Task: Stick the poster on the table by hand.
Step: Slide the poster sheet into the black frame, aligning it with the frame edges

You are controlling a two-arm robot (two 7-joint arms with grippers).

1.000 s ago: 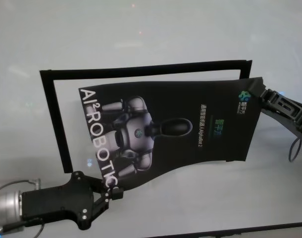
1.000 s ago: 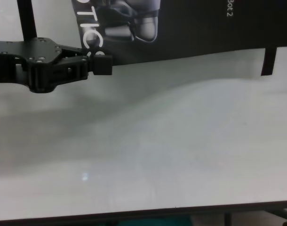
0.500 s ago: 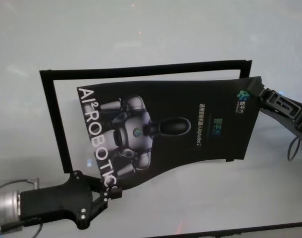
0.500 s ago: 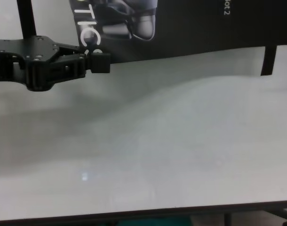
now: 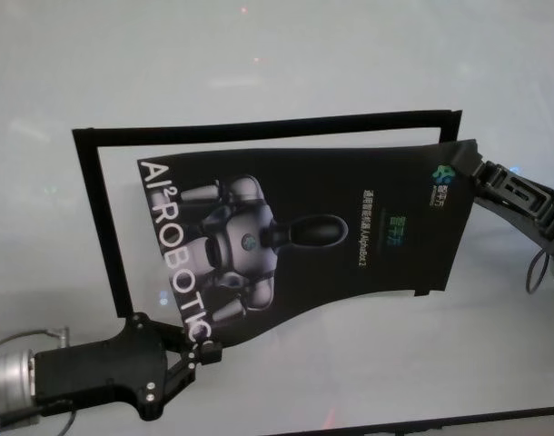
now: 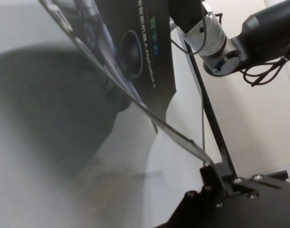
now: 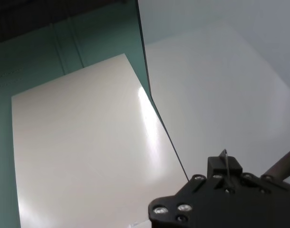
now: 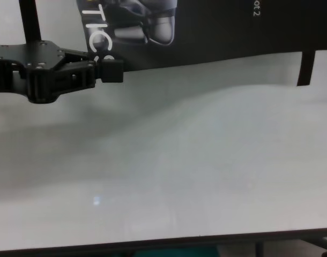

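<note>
The poster (image 5: 331, 227), a glossy black sheet with a silver robot figure and white "AI²ROBOTIC" letters, hangs curved just above the white table (image 5: 395, 363). My left gripper (image 5: 204, 350) is shut on its near left corner by the letter C. It also shows in the chest view (image 8: 112, 69) and the left wrist view (image 6: 214, 168). My right gripper (image 5: 469, 168) is shut on the poster's far right corner. The sheet sags between the two grippers. In the left wrist view the poster (image 6: 130, 47) runs off edge-on toward the right arm (image 6: 216, 40).
A thin black rectangular outline (image 5: 100, 218) lies flat on the table under and around the poster; its strips also show in the chest view (image 8: 305, 67). Bare tabletop (image 8: 179, 171) runs from the poster to the near edge.
The poster and my left gripper have shifted slightly to the left. The right gripper has barely moved. Both grips are unchanged.
</note>
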